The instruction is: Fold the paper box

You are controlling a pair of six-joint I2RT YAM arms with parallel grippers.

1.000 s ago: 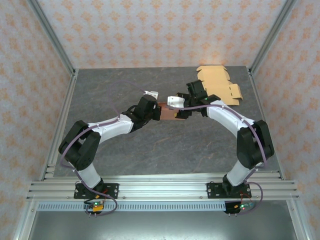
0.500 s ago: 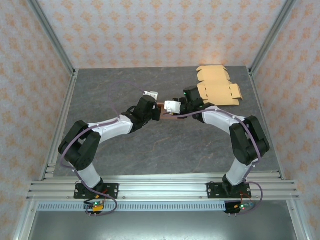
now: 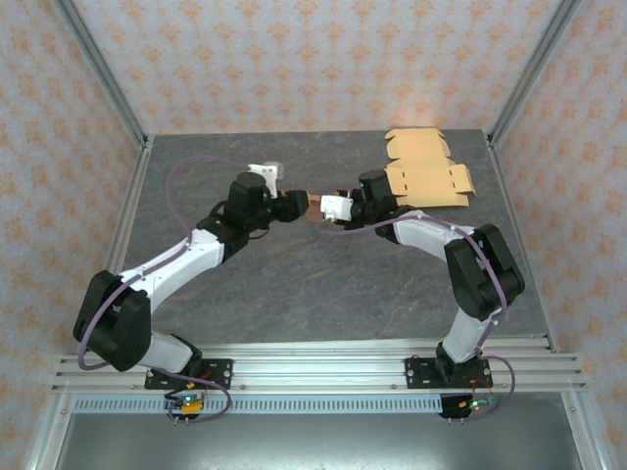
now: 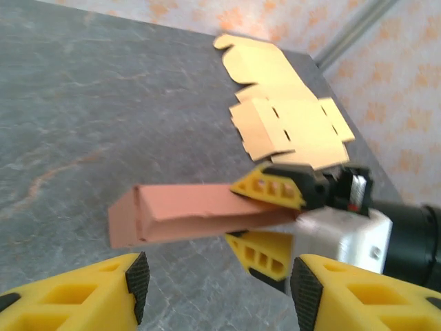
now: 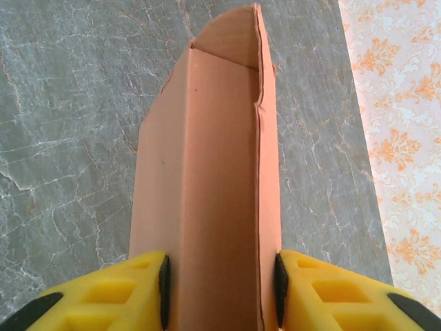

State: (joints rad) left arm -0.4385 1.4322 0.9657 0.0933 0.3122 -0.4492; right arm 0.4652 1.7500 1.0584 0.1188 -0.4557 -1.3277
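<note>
Bench: grey stone-look bench (image 3: 323,284) w/ pale veins; matt top, bare through the middle and near side.
Room: walls (image 3: 313,59) on 3 sides, cream paper w/ orange flower print. Alu frame posts (image 3: 98,69) slant up from the far corners. Slotted alu rail (image 3: 313,367) runs along the near edge, both arm bases bolted to it.
Other items: flat card blanks (image 3: 426,171), tan, unfolded, lying at the far-right corner of the bench, just behind the right wrist.
Paper box: red-brown paper box (image 4: 186,210), long and narrow, part folded, rounded flap at its free end. Held up off the bench, approx level, mid-bench toward the far side, between the 2 tools.
Right arm: right arm (image 3: 470,264) has its base near-right and elbow bent sharp; forearm reaches left and away, wrist approx level.
Right tool: right tool (image 5: 220,296) is pinching the box at one end, yellow pads (image 5: 103,296) flat vs both long sides.
Left arm: left arm (image 3: 167,269) has its base near-left and stretches on a long diagonal to the centre; wrist faces the right tool.
Left tool: left tool (image 4: 217,293) has fingers spread wide w/ nothing between them. It points at the box's free end, just short of it; touching or not, can't tell.
</note>
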